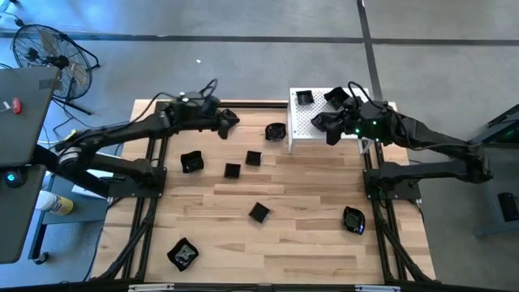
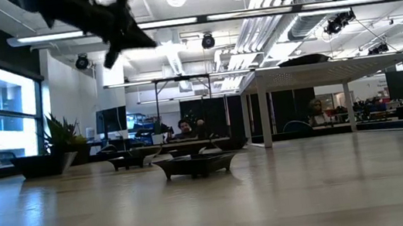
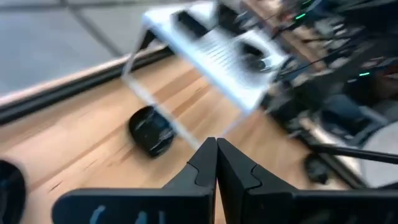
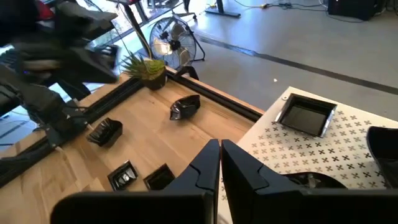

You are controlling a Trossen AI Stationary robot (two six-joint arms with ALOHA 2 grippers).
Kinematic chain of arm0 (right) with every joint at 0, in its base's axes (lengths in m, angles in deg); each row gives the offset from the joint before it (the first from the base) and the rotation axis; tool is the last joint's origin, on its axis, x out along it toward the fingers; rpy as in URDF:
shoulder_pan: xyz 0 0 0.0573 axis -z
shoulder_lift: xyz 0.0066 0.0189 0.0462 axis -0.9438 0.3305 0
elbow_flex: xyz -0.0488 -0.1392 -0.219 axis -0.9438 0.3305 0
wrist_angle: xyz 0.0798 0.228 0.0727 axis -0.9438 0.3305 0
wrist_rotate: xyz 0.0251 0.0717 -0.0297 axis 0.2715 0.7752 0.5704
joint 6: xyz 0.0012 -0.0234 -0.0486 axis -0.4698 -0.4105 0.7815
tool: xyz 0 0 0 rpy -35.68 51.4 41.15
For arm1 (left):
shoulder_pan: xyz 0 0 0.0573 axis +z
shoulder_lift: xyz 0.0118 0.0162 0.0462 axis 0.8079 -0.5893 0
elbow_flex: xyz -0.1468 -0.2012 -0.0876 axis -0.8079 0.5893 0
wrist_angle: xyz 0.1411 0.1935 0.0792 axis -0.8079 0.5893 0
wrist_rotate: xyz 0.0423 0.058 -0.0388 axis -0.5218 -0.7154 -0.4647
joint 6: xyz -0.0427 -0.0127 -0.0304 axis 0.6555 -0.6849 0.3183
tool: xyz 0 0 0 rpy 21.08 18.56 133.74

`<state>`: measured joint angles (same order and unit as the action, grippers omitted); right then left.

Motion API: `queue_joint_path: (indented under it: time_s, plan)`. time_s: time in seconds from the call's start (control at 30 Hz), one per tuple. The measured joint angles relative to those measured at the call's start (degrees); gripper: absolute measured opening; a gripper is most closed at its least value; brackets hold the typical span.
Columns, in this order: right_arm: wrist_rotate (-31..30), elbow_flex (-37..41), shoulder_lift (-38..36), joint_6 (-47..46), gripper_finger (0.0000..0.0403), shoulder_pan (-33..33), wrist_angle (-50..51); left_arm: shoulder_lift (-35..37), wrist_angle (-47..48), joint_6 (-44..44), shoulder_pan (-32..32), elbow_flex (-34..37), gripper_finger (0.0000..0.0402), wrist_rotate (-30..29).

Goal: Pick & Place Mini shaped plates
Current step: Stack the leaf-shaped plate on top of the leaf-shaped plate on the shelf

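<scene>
Several mini shaped plates, small and glossy black, lie scattered on the wooden table (image 1: 308, 195), among them a round one (image 1: 276, 130) beside the white perforated stand (image 1: 312, 134). Three plates (image 1: 304, 98) (image 1: 336, 96) rest on the stand's top; the square one (image 4: 305, 115) sits flat. My left gripper (image 1: 231, 122) hovers shut above the far left of the table, pointing toward the round plate (image 3: 151, 130). My right gripper (image 1: 326, 126) hovers shut over the stand's top, nothing between its fingers.
A green potted plant (image 4: 148, 67) sits at the table's far edge by a black rail. A fan (image 1: 49, 53) stands on the floor beyond the far left corner. Other plates lie near the front edge (image 1: 183, 254) (image 1: 353, 220) and mid-table (image 1: 259, 212).
</scene>
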<state>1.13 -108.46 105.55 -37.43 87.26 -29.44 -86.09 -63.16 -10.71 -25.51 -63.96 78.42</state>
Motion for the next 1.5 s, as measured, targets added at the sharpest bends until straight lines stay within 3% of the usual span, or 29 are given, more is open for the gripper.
queue_joint_path:
  time_s: [0.23, 0.5, 0.73, 1.0, 1.2, 1.5]
  plan:
    - [-3.23, 0.00, 0.00, -1.36, 0.0011, -2.62, 0.02, -13.16, -2.14, 0.57, 2.88, 0.02, 0.0011, 2.93]
    - [-4.56, 0.00, 0.00, -1.38, 0.0011, -3.24, 0.02, -25.74, -7.79, 5.95, 3.94, -0.96, 0.0077, 5.22]
    - [-4.56, 0.00, 0.00, -1.38, 0.0011, -3.23, -0.14, -35.96, -4.45, 5.83, 3.87, -12.41, 0.0125, 6.26]
    - [-4.29, 0.00, 0.00, -1.53, 0.0011, -3.24, -0.35, -46.85, 10.05, 1.75, 3.87, -27.34, 0.0132, 6.65]
    - [-4.17, 0.00, 0.00, -1.38, 0.0011, -3.23, -0.76, -50.91, 13.16, 2.85, 3.87, -30.48, 0.0132, 7.73]
    - [-4.29, 0.00, 0.00, -0.93, 0.0011, -3.24, -1.29, -51.06, 11.56, 2.89, 3.85, -30.62, 0.0132, 6.03]
